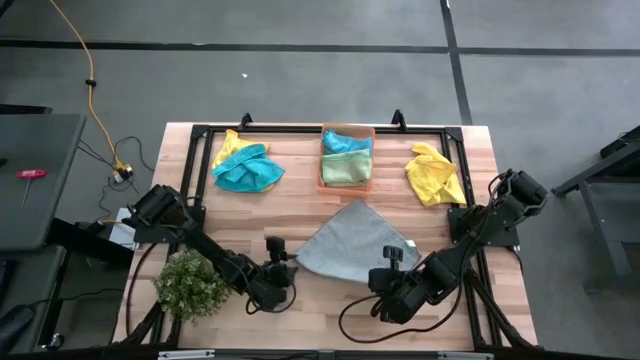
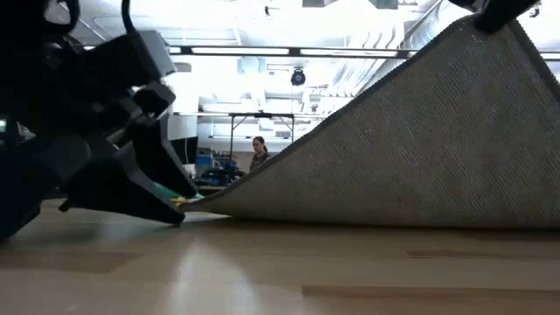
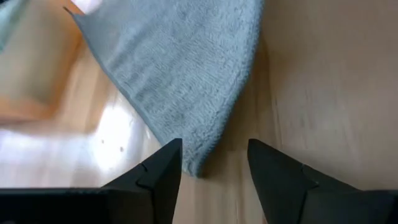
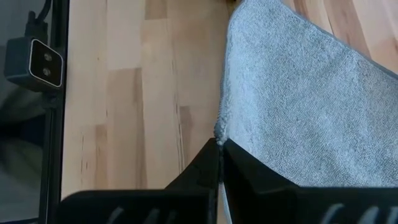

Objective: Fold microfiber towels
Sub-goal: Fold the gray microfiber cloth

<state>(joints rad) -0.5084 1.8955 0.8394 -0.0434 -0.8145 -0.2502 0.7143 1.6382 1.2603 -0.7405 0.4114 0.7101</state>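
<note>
Pinching grey towel (image 1: pixel 345 240), right gripper (image 4: pixel 219 144) (left gripper (image 3: pixel 214 163) apart).

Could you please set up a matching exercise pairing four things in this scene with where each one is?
Things:
1. grey microfiber towel
2. crumpled yellow microfiber towel
3. small bushy green plant
4. light green folded towel

Places:
A. inside the orange translucent plastic bin
B. near edge of the table, beside the left arm
C. far right part of the table, lying alone
D. middle of the table, one corner pinched by the right gripper, another corner lying between the open fingers of the left gripper

Pairs: 1-D, 2-C, 3-B, 4-A
</note>
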